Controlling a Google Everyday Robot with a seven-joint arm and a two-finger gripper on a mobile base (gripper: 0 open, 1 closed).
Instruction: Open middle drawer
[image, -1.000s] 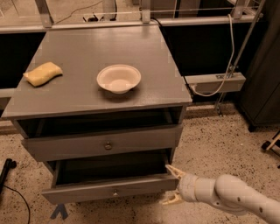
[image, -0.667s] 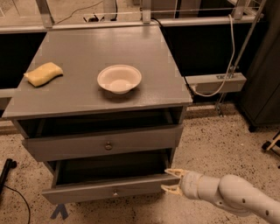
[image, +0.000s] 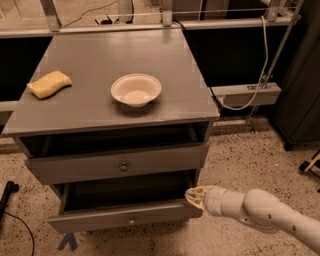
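Grey-painted wood, and it's well out: the middle drawer (image: 100, 220), low front with the small knob (image: 131, 219), juts forward beneath the taller-fronted drawer (image: 165, 161), its dark inside showing. At its right end sits the gripper (image: 193, 197), cream fingers (image: 197, 193) drawn together with nothing between them, tips right at the drawer front's upper corner; touching or just clear, can't tell. Up top, a bowl (image: 136, 90) and a yellow sponge (image: 49, 84) lie well apart.

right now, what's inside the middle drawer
The middle drawer stands partly open; nothing shows in the dark part that is visible. Its rear is hidden under the drawer above. The gripper is at one front corner.
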